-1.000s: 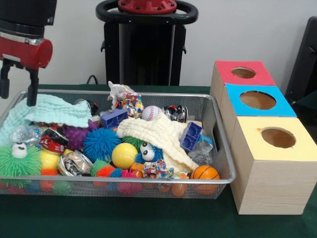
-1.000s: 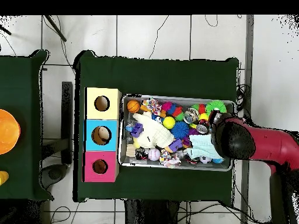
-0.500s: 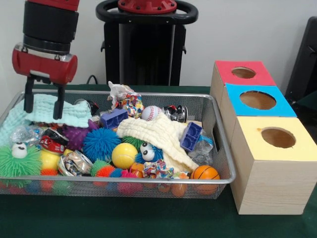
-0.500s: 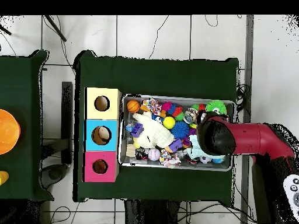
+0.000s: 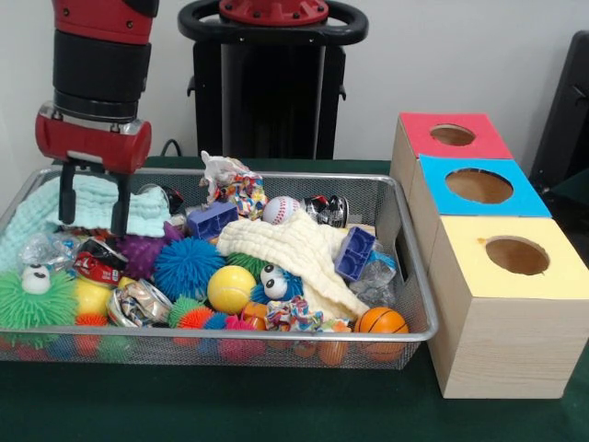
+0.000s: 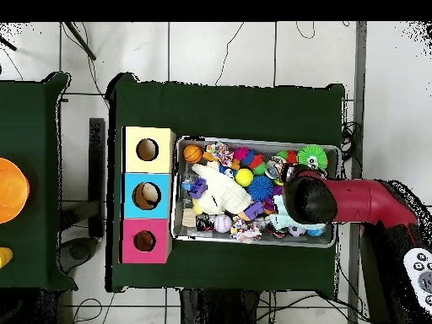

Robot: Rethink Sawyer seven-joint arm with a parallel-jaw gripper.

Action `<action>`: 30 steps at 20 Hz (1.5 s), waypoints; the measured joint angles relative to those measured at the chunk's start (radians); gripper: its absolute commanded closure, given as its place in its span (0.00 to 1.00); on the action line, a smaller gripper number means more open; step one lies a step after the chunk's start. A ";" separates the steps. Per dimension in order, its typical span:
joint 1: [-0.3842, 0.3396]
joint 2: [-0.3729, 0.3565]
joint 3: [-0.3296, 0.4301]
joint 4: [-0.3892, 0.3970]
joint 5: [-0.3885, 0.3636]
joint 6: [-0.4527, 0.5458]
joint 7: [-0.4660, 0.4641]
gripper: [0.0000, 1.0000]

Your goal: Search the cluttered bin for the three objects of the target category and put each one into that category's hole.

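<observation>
Gripper hung with both fingers spread apart and nothing between them, tips just above the mint cloth at one end of the wire bin. Purple spiky ball lay just below and in front of the fingertips; blue spiky ball just beside that, toward the bin's middle. Yellow ball sat near the bin's front rim, baseball near its back wall, both well apart from the gripper. Basketball rested in the bin's front corner beside the yellow box; blue box and red box lined up behind it on the green counter.
</observation>
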 measured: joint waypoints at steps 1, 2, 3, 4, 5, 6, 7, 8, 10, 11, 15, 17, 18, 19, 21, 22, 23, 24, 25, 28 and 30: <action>0.000 0.003 0.000 0.000 0.000 0.000 0.000 0.00; 0.000 0.005 0.000 0.000 0.000 0.000 0.000 0.00; 0.000 0.006 0.000 0.000 0.000 0.000 0.000 0.00; 0.000 0.006 0.000 0.000 0.000 0.000 0.000 0.00; -0.001 0.007 0.000 0.000 0.000 0.000 0.000 0.00; 0.000 0.007 0.000 0.000 0.000 0.000 0.000 0.00; 0.000 0.007 0.000 0.000 0.000 0.000 0.000 0.00; -0.001 0.007 0.000 0.000 0.000 0.000 0.000 0.00; 0.000 0.007 0.000 0.000 0.000 0.000 0.000 0.00; 0.001 0.008 -0.001 -0.001 0.000 0.000 0.000 0.00; 0.019 0.019 -0.012 -0.011 0.000 0.000 0.000 0.00; 0.027 0.027 -0.013 -0.014 0.000 0.000 0.000 0.00; 0.030 0.030 -0.013 -0.014 0.000 0.000 0.000 0.00; 0.031 0.032 -0.013 -0.014 0.000 0.000 0.000 0.00; 0.031 0.037 -0.013 -0.014 0.000 0.000 0.000 0.00; 0.031 0.037 -0.013 -0.014 0.000 0.000 0.000 0.00; 0.031 0.037 -0.013 -0.014 0.000 0.001 0.000 0.00; 0.031 0.037 -0.013 -0.014 0.000 0.003 0.000 0.00; 0.031 0.036 -0.013 -0.014 0.001 0.009 0.000 0.00; 0.027 0.030 -0.013 -0.014 0.005 0.047 0.000 0.00; 0.023 0.024 -0.013 -0.014 0.007 0.081 0.000 0.00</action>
